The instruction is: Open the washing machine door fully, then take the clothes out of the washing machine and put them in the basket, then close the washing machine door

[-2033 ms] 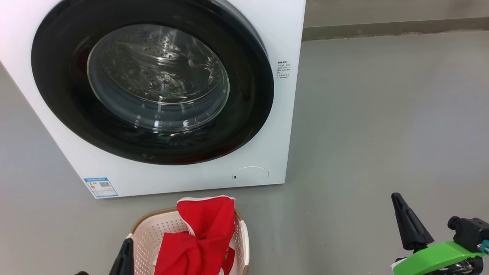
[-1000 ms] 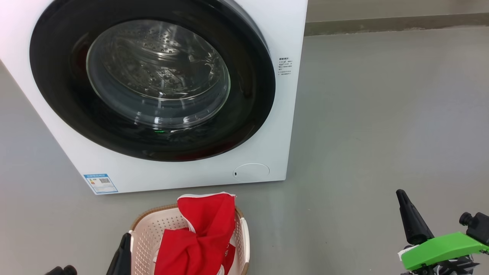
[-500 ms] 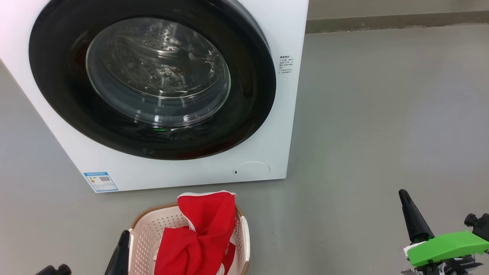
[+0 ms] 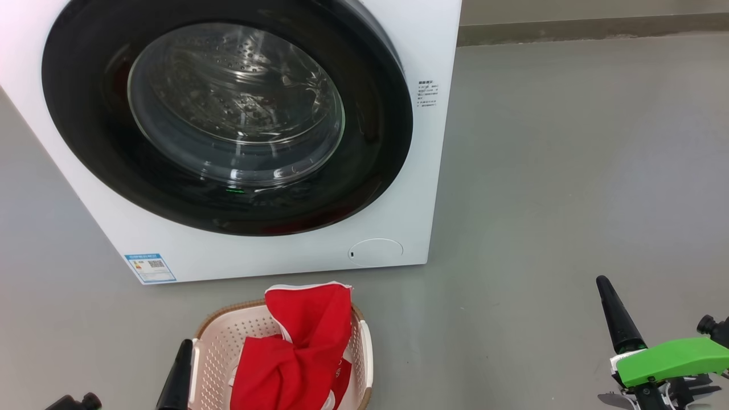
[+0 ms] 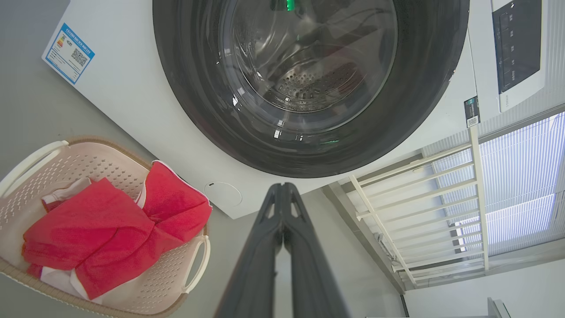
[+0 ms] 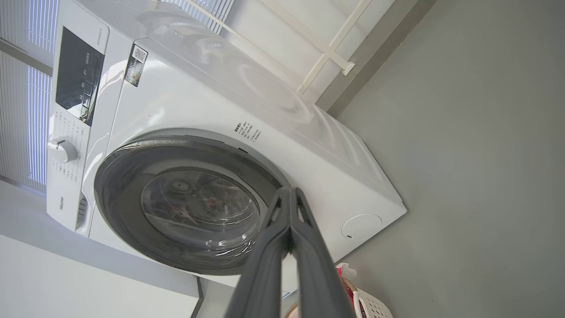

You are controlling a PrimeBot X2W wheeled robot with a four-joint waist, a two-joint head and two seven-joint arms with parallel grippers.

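Observation:
The white washing machine (image 4: pixel 273 256) stands on the grey floor with its black-rimmed washing machine door (image 4: pixel 370 142) closed flat against the front; the steel drum shows through the glass. Red clothes (image 4: pixel 296 353) with white trim lie heaped in the cream basket (image 4: pixel 219 353) in front of the machine. My left gripper (image 4: pixel 185 346) is shut and empty, just left of the basket. Off to the right, my right gripper (image 4: pixel 603 285) hangs over bare floor, shut and empty. The left wrist view has the left gripper (image 5: pixel 282 187) below the door (image 5: pixel 198 88), with the clothes (image 5: pixel 110 225) in the basket (image 5: pixel 53 163). In the right wrist view the right gripper (image 6: pixel 289 191) points at the door (image 6: pixel 185 207).
Grey floor stretches to the right of the machine as far as the wall base (image 4: pixel 569 28). A white railing (image 5: pixel 415 194) and window blinds (image 5: pixel 521 176) stand beside the machine. The control panel (image 6: pixel 79 75) and a dial (image 6: pixel 64 150) sit on its top front.
The whole picture has slid up a little, so the camera moved. The right gripper has drifted slightly right. The door, the clothes and the basket lie as before.

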